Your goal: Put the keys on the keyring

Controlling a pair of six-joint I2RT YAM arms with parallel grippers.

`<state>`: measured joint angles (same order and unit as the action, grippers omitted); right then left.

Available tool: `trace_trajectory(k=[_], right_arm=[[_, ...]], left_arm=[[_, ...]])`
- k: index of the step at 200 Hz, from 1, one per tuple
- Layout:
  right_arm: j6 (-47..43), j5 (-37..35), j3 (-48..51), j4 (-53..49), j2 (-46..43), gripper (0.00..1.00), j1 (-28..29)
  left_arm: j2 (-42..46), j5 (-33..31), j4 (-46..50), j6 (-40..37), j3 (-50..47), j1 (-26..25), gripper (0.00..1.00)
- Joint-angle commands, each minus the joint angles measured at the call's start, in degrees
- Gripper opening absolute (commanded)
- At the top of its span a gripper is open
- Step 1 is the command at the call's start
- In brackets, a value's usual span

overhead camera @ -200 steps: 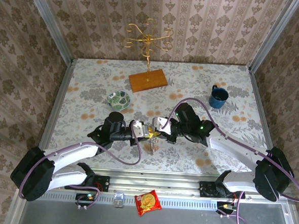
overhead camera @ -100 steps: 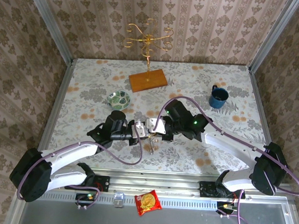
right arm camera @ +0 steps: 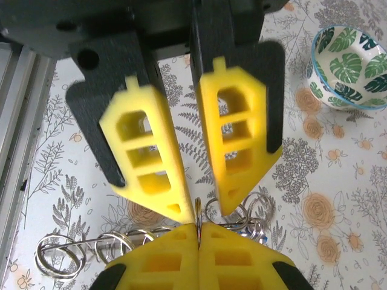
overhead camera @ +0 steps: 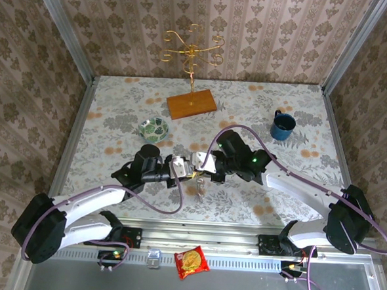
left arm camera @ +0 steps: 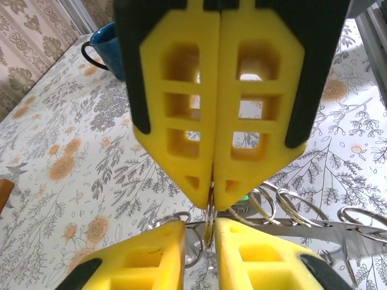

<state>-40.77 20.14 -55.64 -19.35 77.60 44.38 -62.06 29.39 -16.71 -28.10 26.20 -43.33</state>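
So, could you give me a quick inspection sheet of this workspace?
Surface: floral table, nothing spilled.
Job's things: keyring, a thin metal ring held edge-on; wire rings beside it; keys hard to make out.
Clutter: bowl, blue mug, wooden-based gold stand, snack packet off the table's near edge.
Grippers: right gripper shut on the keyring; left gripper open, fingers either side.
Cables: purple cables along both arms.
Surroundings: patterned walls, metal frame.
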Motion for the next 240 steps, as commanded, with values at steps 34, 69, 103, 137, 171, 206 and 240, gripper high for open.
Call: trace_trajectory(k=[34,69,103,137,171,206,240], right_arm=[[0.1,2.1,0.4,1.4,-1.0,0.00,-0.1],[1.1,4.0,0.5,2.4,-1.4,0.00,-0.1],[2.4,5.4,1.7,4.3,-1.3,0.00,-0.1],[4.2,6.6,3.2,6.7,-2.1,0.00,-0.8],[7.9,11.1,7.8,12.0,-4.9,0.18,-6.0],[7.1,11.5,9.0,11.7,-4.9,0.21,-6.9],[7.4,13.0,8.8,12.0,-3.9,0.23,-6.9]], left_arm=[[0.5,3.6,-3.4,1.1,0.7,0.2,0.21],[-0.4,3.3,-4.3,1.0,1.1,0.2,0.18],[-0.8,2.7,-5.2,1.1,0.8,0.2,0.11],[-0.9,2.6,-6.1,1.3,0.2,0.2,0.00],[-0.2,3.0,-10.3,2.7,-2.2,0.5,0.00],[-0.5,4.5,-17.7,6.5,-4.8,1.3,0.00],[-0.9,5.7,-20.2,8.2,-5.5,1.8,0.00]])
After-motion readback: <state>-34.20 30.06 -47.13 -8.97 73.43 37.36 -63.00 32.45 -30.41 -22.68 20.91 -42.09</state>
